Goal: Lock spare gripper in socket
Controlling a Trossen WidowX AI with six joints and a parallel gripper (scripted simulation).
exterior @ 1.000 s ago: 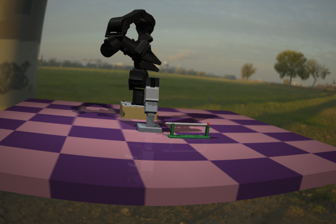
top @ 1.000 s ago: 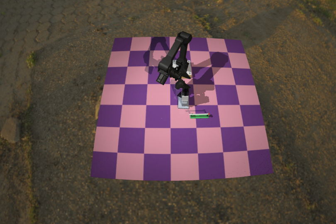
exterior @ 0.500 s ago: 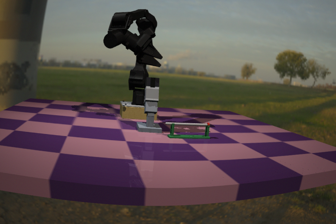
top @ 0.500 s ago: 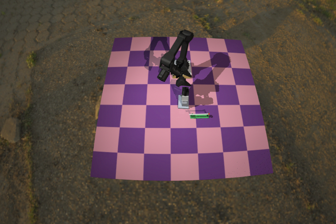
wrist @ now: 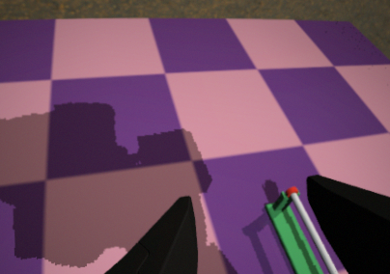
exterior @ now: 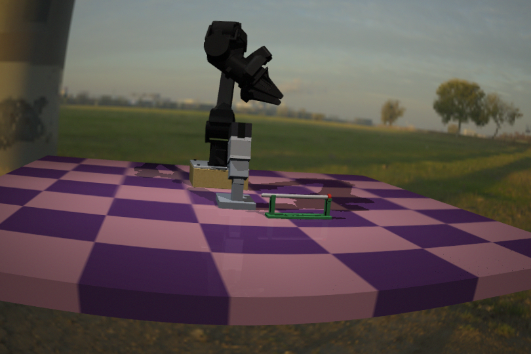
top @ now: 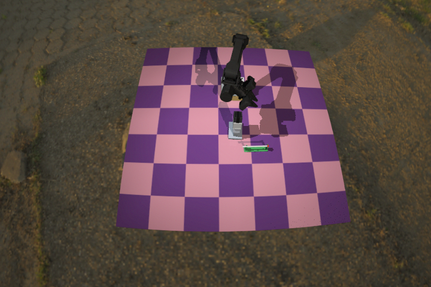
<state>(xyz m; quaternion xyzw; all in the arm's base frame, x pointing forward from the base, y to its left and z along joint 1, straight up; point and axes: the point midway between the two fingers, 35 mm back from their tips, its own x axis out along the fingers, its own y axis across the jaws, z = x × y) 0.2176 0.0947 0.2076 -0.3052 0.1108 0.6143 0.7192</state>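
Note:
The grey mount (top: 235,129) stands on the checkered board, with the black spare gripper (top: 237,116) upright on top of it; both also show in the exterior view, the mount (exterior: 238,170) below the spare gripper (exterior: 243,130). The white lock pin (exterior: 295,196) with a red head lies across a green rack (exterior: 299,214) just right of the mount. The wrist view shows the pin (wrist: 311,232) and the rack (wrist: 290,236) low at the right. My gripper (exterior: 276,96) hangs high in the air above and right of the mount. Its fingers stand apart with nothing between them.
The arm's tan base block (exterior: 210,176) sits just behind the mount. The arm's shadow falls on the board right of the mount (top: 274,116). The board's edges drop off to rough ground on all sides.

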